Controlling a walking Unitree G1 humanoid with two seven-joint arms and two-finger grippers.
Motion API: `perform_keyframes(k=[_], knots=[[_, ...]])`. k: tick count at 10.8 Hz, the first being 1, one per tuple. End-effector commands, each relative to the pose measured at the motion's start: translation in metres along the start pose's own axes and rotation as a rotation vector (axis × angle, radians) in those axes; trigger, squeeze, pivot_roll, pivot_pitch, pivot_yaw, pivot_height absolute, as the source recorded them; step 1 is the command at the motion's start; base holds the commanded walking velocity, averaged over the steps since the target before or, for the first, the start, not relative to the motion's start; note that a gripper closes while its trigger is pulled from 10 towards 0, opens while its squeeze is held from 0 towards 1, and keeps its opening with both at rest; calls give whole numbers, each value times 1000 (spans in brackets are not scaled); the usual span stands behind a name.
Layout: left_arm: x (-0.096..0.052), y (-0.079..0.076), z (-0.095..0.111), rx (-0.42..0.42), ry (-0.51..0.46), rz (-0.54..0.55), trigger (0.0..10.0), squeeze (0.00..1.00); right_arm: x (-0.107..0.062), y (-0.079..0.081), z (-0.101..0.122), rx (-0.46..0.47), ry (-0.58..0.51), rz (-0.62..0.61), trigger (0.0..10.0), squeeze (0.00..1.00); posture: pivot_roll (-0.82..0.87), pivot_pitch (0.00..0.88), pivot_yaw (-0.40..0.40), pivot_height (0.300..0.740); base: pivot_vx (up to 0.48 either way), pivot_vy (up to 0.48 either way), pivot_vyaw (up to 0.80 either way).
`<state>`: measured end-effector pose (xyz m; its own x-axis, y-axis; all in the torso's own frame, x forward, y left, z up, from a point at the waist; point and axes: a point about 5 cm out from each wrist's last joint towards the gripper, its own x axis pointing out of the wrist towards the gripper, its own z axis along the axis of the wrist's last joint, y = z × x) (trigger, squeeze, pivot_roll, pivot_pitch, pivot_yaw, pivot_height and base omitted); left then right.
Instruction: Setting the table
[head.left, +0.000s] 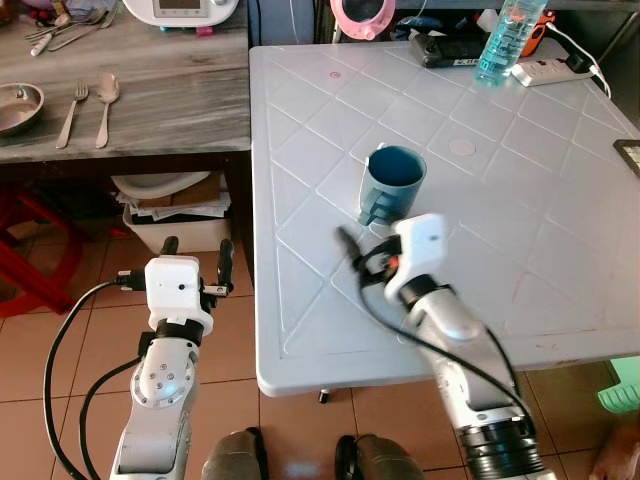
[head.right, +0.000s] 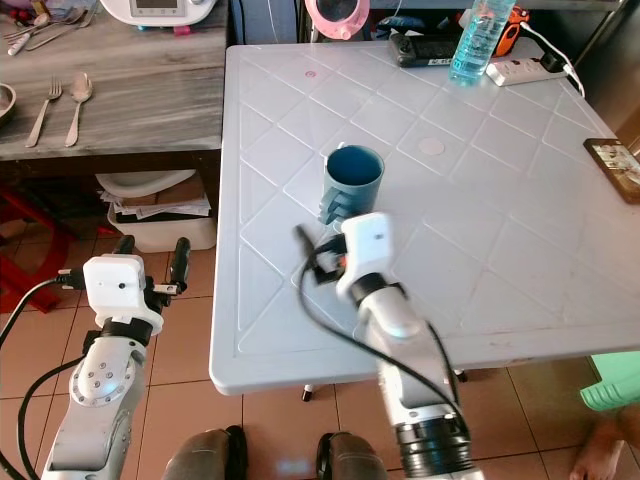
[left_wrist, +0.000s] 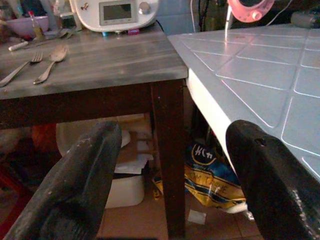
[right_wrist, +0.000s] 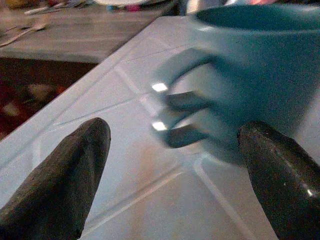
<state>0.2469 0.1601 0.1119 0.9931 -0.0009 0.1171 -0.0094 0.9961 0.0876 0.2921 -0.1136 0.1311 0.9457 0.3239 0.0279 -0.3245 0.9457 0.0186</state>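
A blue mug (head.left: 392, 183) stands upright on the white plastic table (head.left: 520, 250), handle turned toward me. My right gripper (head.left: 362, 246) hovers low over the table just in front of that handle, open, with nothing between its fingers (right_wrist: 65, 185); in the right wrist view the mug (right_wrist: 260, 65) looms close and blurred. A fork (head.left: 72, 112) and a spoon (head.left: 105, 105) lie side by side on the grey wooden table (head.left: 160, 90) to the left, beside a metal bowl (head.left: 15, 105). My left gripper (head.left: 197, 262) is held open over the tiled floor beside the white table's corner.
At the white table's far edge are a water bottle (head.left: 508, 38), a power strip (head.left: 545, 70) and a black device (head.left: 445, 50). A white appliance (head.left: 185, 10) and more cutlery sit at the back of the wooden table. Boxes (head.left: 175, 215) are stored underneath it.
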Motion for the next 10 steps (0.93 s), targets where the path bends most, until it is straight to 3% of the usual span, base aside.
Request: perform_keyframes(k=[1, 5, 8, 10], knots=[[-1, 0, 1, 2, 0, -7, 10000, 0, -1, -14, 5, -20, -25, -66, 10000, 0, 15, 149, -10, 740, 0, 0, 0], [-1, 1, 1, 4, 2, -21, 10000, 0, -2, -40, 11, -60, -46, -165, 10000, 0, 16, 154, -2, 740, 0, 0, 0], [-2, 3, 1, 11, 3, -19, 10000, 0, 0, -36, 7, -56, -35, -162, 10000, 0, 20, 157, 2, 740, 0, 0, 0], [-1, 3, 1, 14, 3, -25, 10000, 0, 12, -27, 6, -51, -27, -138, 10000, 0, 23, 160, 7, 740, 0, 0, 0]])
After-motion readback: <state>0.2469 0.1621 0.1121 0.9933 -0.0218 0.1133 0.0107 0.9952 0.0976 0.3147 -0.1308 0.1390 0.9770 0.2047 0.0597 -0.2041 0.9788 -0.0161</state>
